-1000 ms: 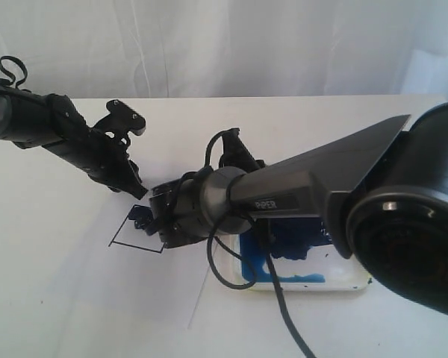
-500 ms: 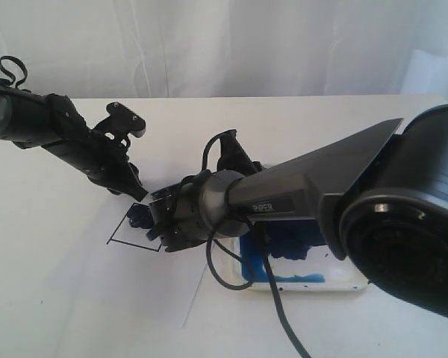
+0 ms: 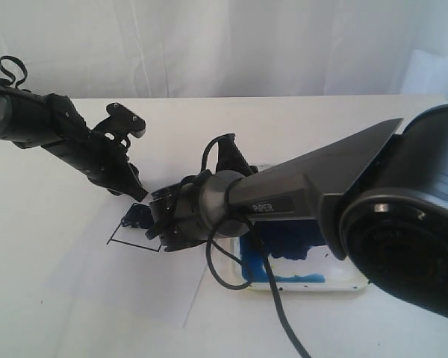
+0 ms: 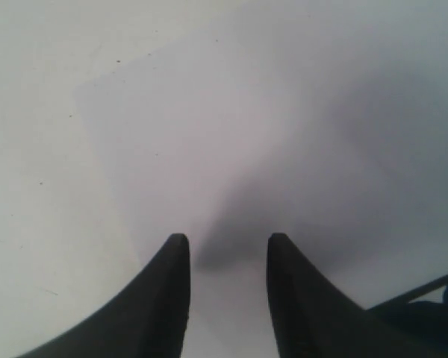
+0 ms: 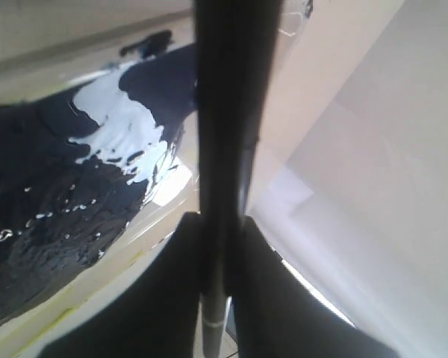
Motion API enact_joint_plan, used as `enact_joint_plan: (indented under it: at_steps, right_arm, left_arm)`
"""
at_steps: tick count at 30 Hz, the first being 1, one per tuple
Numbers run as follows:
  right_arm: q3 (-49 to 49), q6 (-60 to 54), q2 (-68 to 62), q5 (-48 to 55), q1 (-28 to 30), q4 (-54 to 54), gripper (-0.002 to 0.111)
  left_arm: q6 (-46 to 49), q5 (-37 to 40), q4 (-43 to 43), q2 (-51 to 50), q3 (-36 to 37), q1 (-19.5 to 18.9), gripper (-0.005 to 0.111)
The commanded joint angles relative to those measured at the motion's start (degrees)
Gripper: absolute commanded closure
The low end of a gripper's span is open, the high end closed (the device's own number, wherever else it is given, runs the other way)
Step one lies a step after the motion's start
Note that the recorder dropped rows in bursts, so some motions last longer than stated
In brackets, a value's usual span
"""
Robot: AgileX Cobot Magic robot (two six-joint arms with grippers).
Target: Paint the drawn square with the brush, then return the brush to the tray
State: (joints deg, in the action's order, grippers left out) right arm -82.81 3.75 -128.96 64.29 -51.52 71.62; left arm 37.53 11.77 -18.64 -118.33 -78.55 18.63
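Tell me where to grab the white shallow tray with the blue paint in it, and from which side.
Probably the raised rim along the near long edge of the white rounded-corner shallow tray, approached from the front of the exterior view, one jaw over the rim. That rim is exposed; the dark blue paint blotch covers the middle and the right arm crosses the left end.

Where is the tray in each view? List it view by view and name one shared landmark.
Exterior view: the tray lies lower right of centre, partly under the right arm.
Left wrist view: not in it.
Right wrist view: it spreads out behind the brush.
Shared landmark: the dark blue paint blotch in the tray, in both views showing it.
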Motion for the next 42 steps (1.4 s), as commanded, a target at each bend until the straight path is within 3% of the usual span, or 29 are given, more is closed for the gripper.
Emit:
enact_joint_plan:
  at_steps: [1, 42]
  right_arm:
    - [-0.04, 0.44, 0.13, 0.03, 0.08, -0.17, 0.108]
    - [0.07, -2.66, -0.78, 1.33, -2.44, 0.02, 0.108]
  left_arm:
    - [-0.47, 1.22, -1.09, -0.01, 0.31, -0.19, 0.067]
    - [-0.35, 1.55, -1.09, -0.01, 0.31, -0.19, 0.067]
